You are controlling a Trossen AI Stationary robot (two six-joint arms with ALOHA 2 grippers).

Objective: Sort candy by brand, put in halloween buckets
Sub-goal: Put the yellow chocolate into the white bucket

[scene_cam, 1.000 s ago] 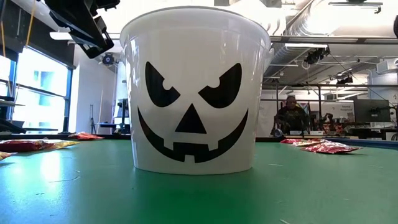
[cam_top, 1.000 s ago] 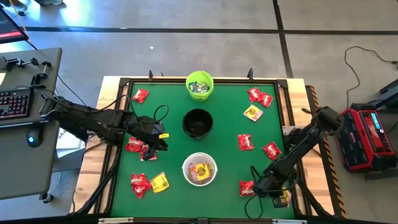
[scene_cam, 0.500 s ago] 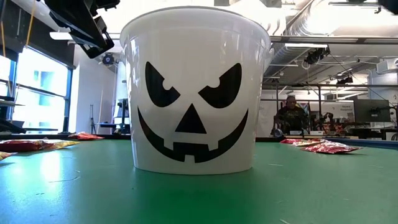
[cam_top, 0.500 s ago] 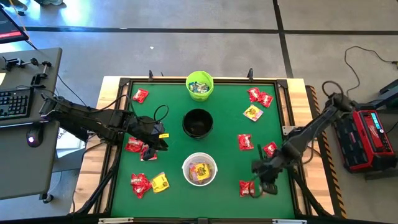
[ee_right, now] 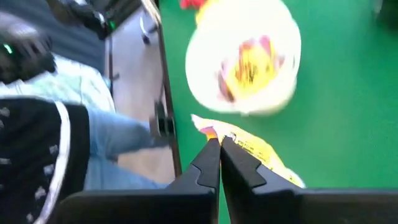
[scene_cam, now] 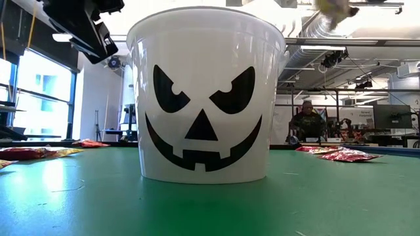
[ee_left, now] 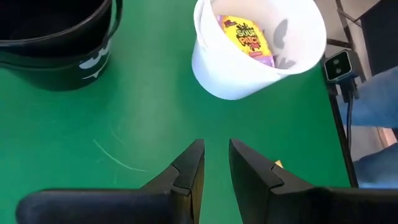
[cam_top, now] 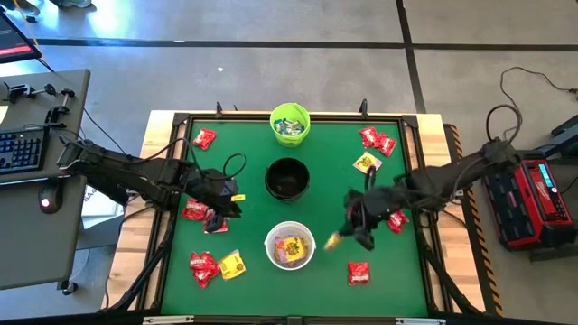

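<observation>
1. The right tool hangs above the green-topped bench, just beside the small round white bucket with the black jack-o'-lantern face. Its fingers are pressed together on one edge of a flat shiny yellow candy packet, so the packet dangles free below them, ready to fall once released.
2. That white bucket already holds yellow packets, which is likely why the yellow one is brought here: like goes with like.
3. The lime green round bucket at the far edge holds pale wrappers, and the black round bucket stands between the other two. Three in a row down the middle keeps each within reach of either arm.
4. The left tool waits over the left part of the bench, near red packets. Its fingers stand a little apart with nothing between them.
5. Red packets and a yellow one lie scattered on both sides, so much sorting remains.
6. The release should wait until the packet is over the white rim, or it may land on the green top.
</observation>
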